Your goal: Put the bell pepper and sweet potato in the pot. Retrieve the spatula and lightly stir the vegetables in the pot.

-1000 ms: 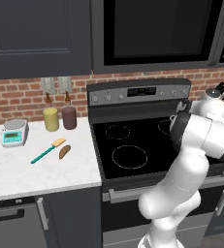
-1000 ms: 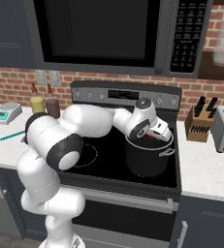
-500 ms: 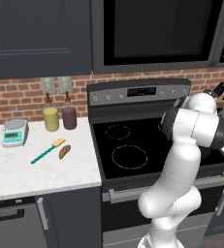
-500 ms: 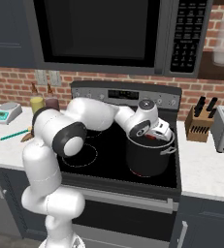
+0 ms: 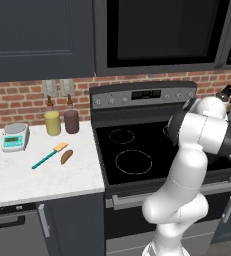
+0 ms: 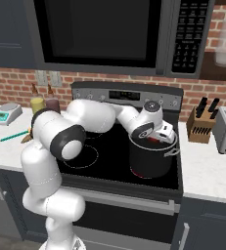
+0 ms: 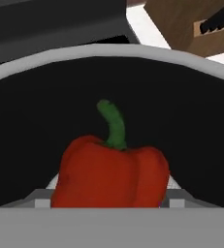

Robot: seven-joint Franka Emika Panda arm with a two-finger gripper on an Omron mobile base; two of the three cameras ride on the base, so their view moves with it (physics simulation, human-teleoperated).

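Was a kitchen with a red brick wall [image 5: 17, 102], dark cupboards [image 5: 37, 37], white counter [image 5: 32, 175], black stove [image 6: 109, 146] under a microwave [image 6: 104, 34].

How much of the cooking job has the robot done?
Nothing looks finished yet. In hand: the bell pepper sits between the gripper fingers, over the pot. Left: the sweet potato and spatula lie on the counter; then stirring.

- My left and right base views look forward and down, sharing the stove [image 5: 137, 150].
- My hand view peers closely into the pot [image 7: 191, 72].
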